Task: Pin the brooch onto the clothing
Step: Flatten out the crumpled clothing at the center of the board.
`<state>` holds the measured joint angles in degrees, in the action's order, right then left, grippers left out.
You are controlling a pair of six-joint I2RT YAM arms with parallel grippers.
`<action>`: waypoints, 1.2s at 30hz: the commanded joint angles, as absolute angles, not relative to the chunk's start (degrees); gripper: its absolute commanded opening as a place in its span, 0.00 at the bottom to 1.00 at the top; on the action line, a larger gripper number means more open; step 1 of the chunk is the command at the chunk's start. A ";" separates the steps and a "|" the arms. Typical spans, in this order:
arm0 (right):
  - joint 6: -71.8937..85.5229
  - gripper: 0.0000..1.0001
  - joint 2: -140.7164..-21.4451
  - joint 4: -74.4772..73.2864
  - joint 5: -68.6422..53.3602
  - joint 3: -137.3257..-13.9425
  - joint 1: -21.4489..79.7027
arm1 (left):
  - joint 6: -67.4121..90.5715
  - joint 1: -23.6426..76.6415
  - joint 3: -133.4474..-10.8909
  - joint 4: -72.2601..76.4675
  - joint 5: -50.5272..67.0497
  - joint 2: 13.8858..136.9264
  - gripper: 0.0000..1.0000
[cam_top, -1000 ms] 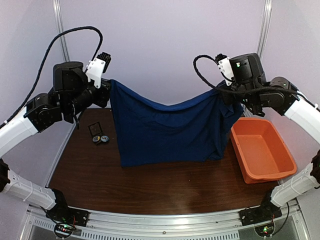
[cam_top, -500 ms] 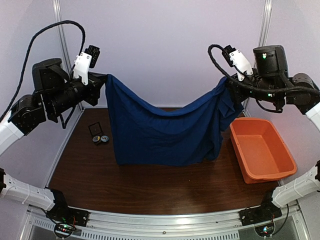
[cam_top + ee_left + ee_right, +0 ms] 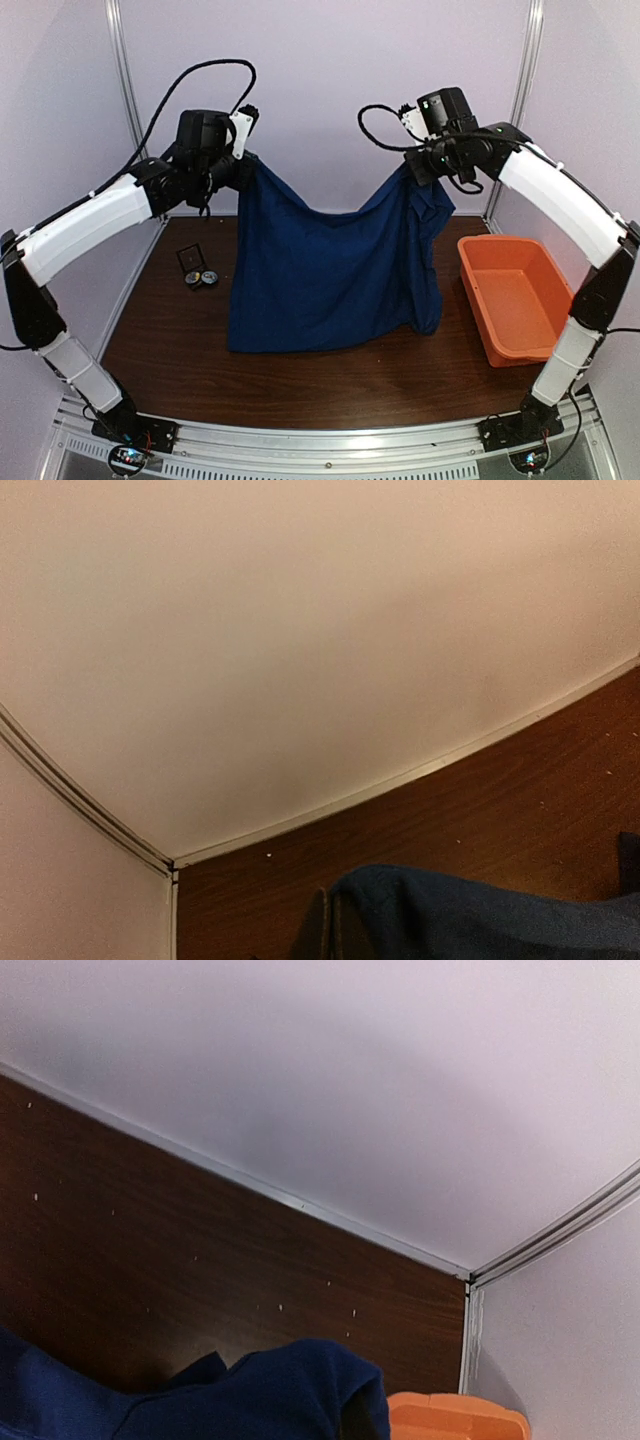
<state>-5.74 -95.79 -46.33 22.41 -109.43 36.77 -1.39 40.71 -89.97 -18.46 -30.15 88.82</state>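
Observation:
The clothing (image 3: pixel 330 270), a navy T-shirt, hangs in the air between my two arms with its lower hem touching the brown table; its print does not show. My left gripper (image 3: pixel 245 165) is shut on the shirt's upper left corner, and my right gripper (image 3: pixel 420 172) is shut on the upper right corner. In the left wrist view the closed fingertips (image 3: pixel 322 928) sit beside bunched navy cloth (image 3: pixel 480 915). Navy cloth (image 3: pixel 250 1390) covers the right fingers in the right wrist view. The brooch (image 3: pixel 210 279), a tiny round badge, lies on the table left of the shirt.
A small black hinged box (image 3: pixel 190 260) and another small round piece (image 3: pixel 193 281) lie next to the brooch. An orange tub (image 3: pixel 515 295) stands at the right side of the table, and its rim (image 3: pixel 455 1420) shows in the right wrist view. Walls close in the back.
Both arms have swung inward and toward the back wall, bringing the shirt's held corners closer together. The cloth now sags deeper in the middle.

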 commanded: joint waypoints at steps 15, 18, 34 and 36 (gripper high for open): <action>-5.04 0.00 -74.88 -45.19 8.05 -79.72 39.49 | 3.71 39.82 -71.48 -19.16 -21.70 72.35 0.00; -1.10 0.00 -73.70 -46.80 8.69 -69.27 45.47 | 8.96 41.89 -61.86 -22.83 -21.94 68.76 0.00; 8.85 0.00 -80.77 -52.93 1.35 -59.68 56.49 | 18.93 51.15 -53.62 -36.49 -11.98 70.29 0.00; 8.88 0.05 -81.67 -53.40 0.24 -59.68 57.70 | 19.15 51.38 -54.31 -38.79 -11.77 70.57 0.00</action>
